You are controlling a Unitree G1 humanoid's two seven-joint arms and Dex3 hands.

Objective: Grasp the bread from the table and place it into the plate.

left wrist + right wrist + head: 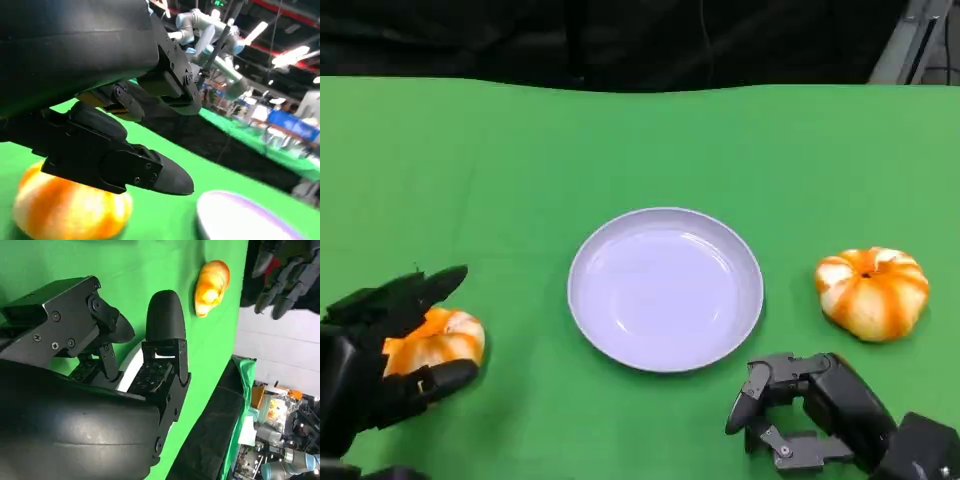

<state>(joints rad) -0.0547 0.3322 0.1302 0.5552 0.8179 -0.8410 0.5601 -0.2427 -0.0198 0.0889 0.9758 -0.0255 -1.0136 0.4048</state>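
An orange-and-white bread [438, 338] lies on the green table at the left. My left hand [375, 350] sits beside it with fingers spread, one past its far side and one at its near side. In the left wrist view a finger [120, 165] hangs over that bread [65, 210]. The right wrist view shows a gap between the bread [212, 281] and the left hand [282, 275]. The white plate [665, 288] stands empty at the centre. My right hand [800, 410] rests at the near right, holding nothing.
A second, larger orange-and-white bread [872, 292] lies right of the plate, just beyond my right hand. The green cloth [520, 160] runs back to a dark far edge. The plate's rim [240, 215] is a little way from the left bread.
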